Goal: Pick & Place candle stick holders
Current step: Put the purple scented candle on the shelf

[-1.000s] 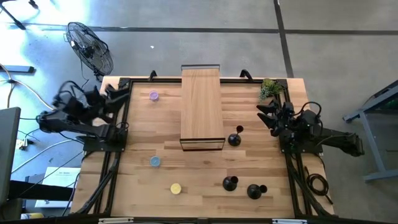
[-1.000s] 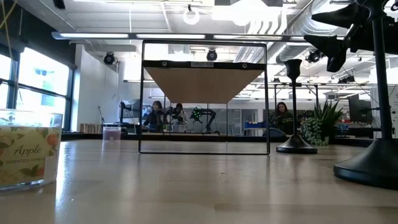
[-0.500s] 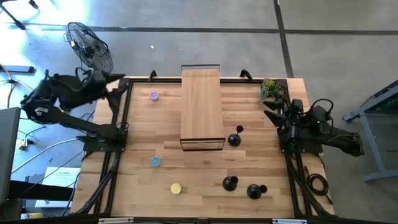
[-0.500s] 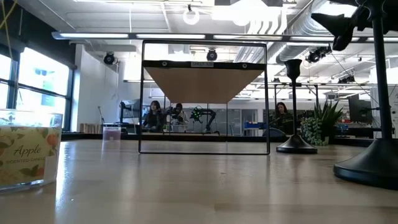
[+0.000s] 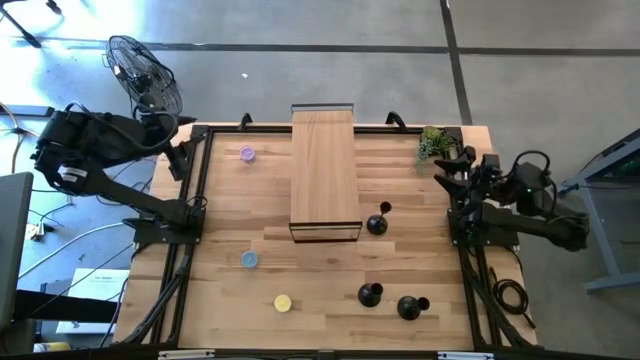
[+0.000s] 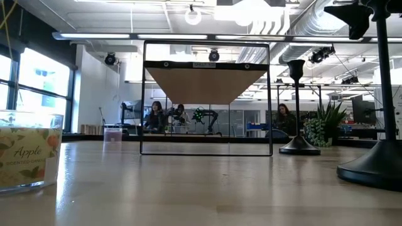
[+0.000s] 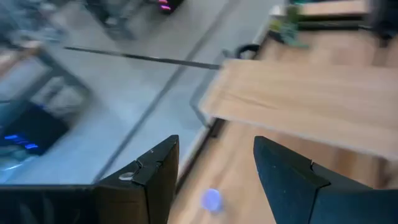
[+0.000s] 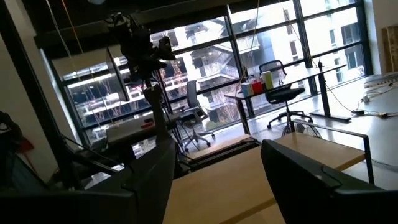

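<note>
Three candle stick holders (image 5: 376, 224) on table (image 5: 320, 290); left gripper (image 7: 214, 180), right gripper (image 8: 214, 174) parted, empty.

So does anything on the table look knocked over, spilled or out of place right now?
Nothing stands out. The three candle stick holders sit apart on the table's right side, none obviously toppled, and the wooden riser lies square to the table.

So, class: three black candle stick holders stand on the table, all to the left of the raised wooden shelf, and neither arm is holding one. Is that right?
Not quite. The three candle stick holders stand to the right of the raised wooden shelf, not the left, as the high view shows. The rest holds: neither arm is holding one.
</note>
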Robot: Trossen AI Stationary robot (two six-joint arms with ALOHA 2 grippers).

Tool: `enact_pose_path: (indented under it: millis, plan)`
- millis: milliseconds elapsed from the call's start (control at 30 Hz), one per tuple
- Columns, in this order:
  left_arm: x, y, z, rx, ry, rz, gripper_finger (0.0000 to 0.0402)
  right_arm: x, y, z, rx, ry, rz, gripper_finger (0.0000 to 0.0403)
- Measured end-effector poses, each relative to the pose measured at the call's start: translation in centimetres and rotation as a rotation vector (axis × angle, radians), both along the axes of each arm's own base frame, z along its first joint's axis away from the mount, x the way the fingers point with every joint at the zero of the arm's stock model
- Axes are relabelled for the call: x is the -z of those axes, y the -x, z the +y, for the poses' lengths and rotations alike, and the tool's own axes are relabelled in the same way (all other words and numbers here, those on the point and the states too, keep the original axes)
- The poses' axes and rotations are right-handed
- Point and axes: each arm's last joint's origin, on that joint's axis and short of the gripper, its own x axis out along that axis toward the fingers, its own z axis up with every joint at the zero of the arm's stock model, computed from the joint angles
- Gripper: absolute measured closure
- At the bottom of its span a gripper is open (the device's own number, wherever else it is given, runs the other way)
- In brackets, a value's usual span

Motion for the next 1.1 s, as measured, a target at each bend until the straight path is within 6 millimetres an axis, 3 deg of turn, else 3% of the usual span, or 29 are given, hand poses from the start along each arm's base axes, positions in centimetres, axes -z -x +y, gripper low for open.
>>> enact_pose_path:
  millis: [100, 367, 1100]
  plan:
    - [-0.2, 0.1, 0.1, -0.045, -0.019, -0.025, 0.0199, 0.1, -0.3, -0.1, -0.002, -0.005, 0.021, 0.0169]
    - [-0.1, 0.1, -0.1, 0.03, 0.049, -0.032, 0.0199, 0.3, -1.1, -0.2, -0.011, -0.015, 0.067, 0.0169]
    - [0.1, -0.1, -0.5, 0.165, 0.109, -0.001, 0.0199, 0.2, -1.1, -0.2, -0.012, -0.034, 0.054, 0.0169]
